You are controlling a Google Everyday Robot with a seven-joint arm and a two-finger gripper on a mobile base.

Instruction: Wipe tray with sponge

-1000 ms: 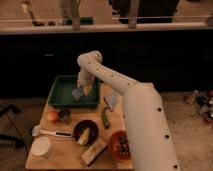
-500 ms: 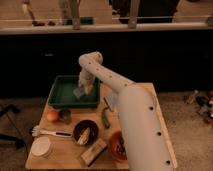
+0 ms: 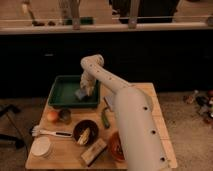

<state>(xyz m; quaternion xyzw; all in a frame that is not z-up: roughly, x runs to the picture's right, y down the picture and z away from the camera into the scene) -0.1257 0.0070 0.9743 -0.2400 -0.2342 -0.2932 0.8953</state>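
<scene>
Since half a second ago, almost nothing on my table has shifted; only the arm's big white forearm sits a touch differently in the foreground, and the wrist has moved lower over the tray.

I have the arm (image 3: 131, 117) reaching from the lower right up across the wooden table (image 3: 155, 107), then bending at the elbow near the top and dropping down into the tray (image 3: 62, 91). My gripper (image 3: 85, 91) is down at the right end of that dark green tray, close to its right wall. Held in my fingers I see the small blue-grey sponge (image 3: 80, 94) being lowered toward the tray floor. From here I cannot tell how far apart the fingers are.

In front of the tray I see an orange fruit (image 3: 52, 116) beside a small dark cup (image 3: 64, 116). Nearer me lie a white brush (image 3: 50, 132), a white bowl (image 3: 41, 147), a dark bowl (image 3: 85, 132) with something pale in it, a tan block with a dark top (image 3: 94, 151) and a reddish bowl (image 3: 116, 146) partly behind the forearm. A green object (image 3: 105, 118) lies just beside the arm.
</scene>
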